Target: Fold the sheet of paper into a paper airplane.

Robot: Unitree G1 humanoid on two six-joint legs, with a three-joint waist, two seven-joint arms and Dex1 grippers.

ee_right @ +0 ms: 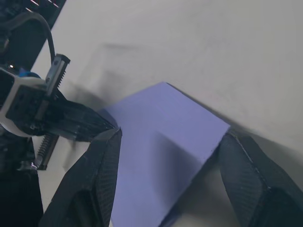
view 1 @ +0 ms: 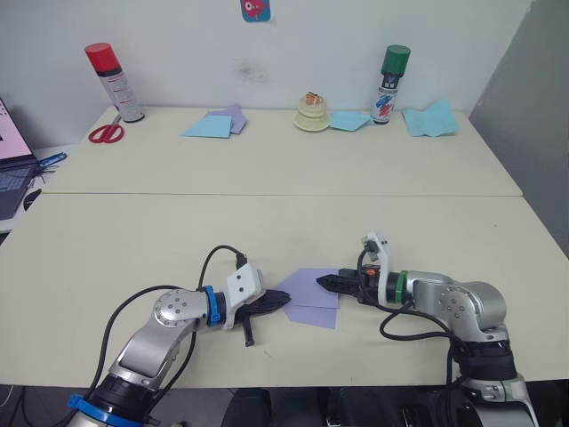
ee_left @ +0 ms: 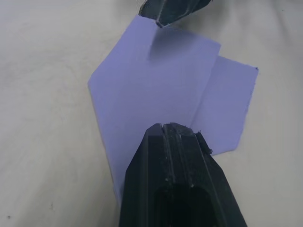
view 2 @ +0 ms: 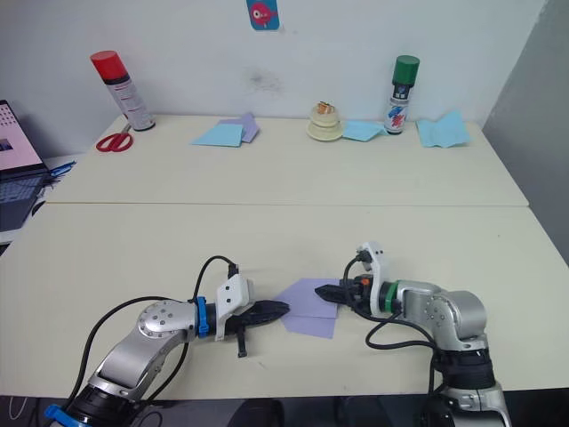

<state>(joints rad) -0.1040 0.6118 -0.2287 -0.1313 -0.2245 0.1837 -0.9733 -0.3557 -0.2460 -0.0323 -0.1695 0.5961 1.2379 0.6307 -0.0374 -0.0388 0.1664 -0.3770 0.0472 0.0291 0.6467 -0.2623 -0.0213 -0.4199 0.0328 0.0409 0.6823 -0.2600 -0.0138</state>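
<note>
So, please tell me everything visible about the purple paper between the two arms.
The paper is thin, plain lavender, partly folded: a pointed upper layer lies over a lower flap. It rests flat on the near table. The left pincer, shut, presses its one edge; the right pincer, open, straddles the opposite edge.

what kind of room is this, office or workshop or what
Probably an office or lab craft bench: two pale tables pushed against a white wall, with spray cans, red scissors, and a laptop at the edge.
</note>
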